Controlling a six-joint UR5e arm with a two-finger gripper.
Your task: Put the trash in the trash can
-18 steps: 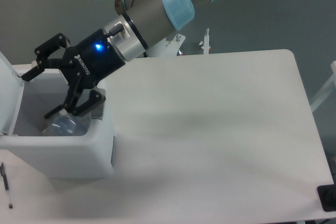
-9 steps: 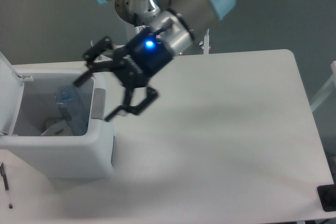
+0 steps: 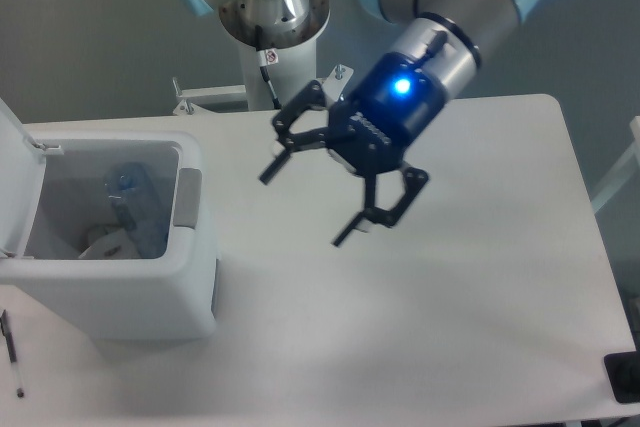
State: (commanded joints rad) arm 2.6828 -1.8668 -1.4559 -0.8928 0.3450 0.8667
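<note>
The white trash can (image 3: 190, 292) stands at the table's left with its lid tipped up. Inside it lies the clear plastic bottle (image 3: 135, 209) with a blue cap, and a whitish crumpled wrapper (image 3: 100, 244) shows beside it at the bottom. My gripper (image 3: 303, 210) hangs open and empty above the middle of the table, well to the right of the can, fingers pointing down-left.
A black pen (image 3: 10, 347) lies at the table's front left corner. A dark object (image 3: 624, 377) sits at the front right corner. The arm's base post (image 3: 272, 67) rises behind the table's back edge.
The gripper let the bottle go above the can, then swung right to above the table's middle. The bottle now rests in the can.
</note>
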